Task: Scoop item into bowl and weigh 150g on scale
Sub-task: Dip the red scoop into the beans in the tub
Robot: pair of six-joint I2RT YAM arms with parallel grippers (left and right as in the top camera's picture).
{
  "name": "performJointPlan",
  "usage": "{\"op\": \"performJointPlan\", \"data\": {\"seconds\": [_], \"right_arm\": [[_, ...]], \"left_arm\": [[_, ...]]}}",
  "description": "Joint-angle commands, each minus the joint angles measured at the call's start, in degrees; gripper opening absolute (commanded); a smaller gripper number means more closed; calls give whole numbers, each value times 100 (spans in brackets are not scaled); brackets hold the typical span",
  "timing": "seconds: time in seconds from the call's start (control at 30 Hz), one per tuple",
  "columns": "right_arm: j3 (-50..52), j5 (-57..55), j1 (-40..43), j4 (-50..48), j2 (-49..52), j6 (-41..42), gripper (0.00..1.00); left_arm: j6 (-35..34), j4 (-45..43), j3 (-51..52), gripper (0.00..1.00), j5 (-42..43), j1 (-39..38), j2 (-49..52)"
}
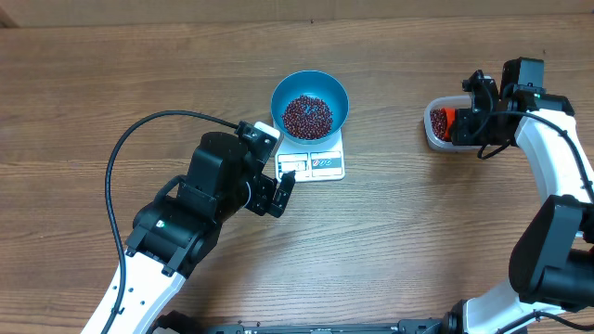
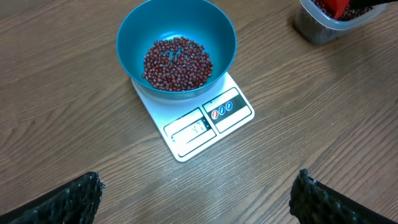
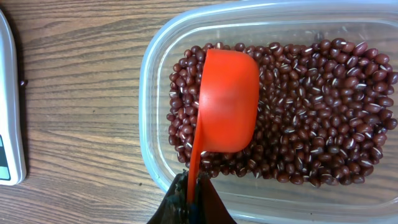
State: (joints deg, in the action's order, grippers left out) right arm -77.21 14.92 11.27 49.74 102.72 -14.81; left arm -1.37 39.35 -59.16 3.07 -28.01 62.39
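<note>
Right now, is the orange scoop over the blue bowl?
No, the orange scoop sits in the clear tub on the beans, its handle pinched by the right gripper.

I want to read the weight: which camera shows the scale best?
Left wrist: the scale lies close, display and label unblocked. Overhead shows it small, half under the bowl; right wrist catches only its edge.

Bright, even light is falling from overhead; the bowl is casting a soft shadow on the scale; all views are looking sharp.
</note>
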Motion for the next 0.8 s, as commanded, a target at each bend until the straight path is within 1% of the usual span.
{"op": "performJointPlan", "data": {"seconds": [0.0, 0.27, 0.4, 0.53, 0.77], "right_arm": [[72, 236, 13, -15, 35, -20, 4], [76, 234, 55, -59, 35, -4, 4], [76, 240, 203, -70, 35, 153, 4], [76, 472, 365, -59, 35, 146, 4], [109, 428, 501, -87, 133, 122, 4]], "left_arm": [[-55, -13, 9, 100, 83, 28, 20], [-55, -13, 9, 100, 83, 28, 20], [-55, -13, 9, 99, 83, 28, 20], [-55, -15, 9, 100, 83, 28, 20], [-55, -13, 9, 100, 83, 28, 20]]}}
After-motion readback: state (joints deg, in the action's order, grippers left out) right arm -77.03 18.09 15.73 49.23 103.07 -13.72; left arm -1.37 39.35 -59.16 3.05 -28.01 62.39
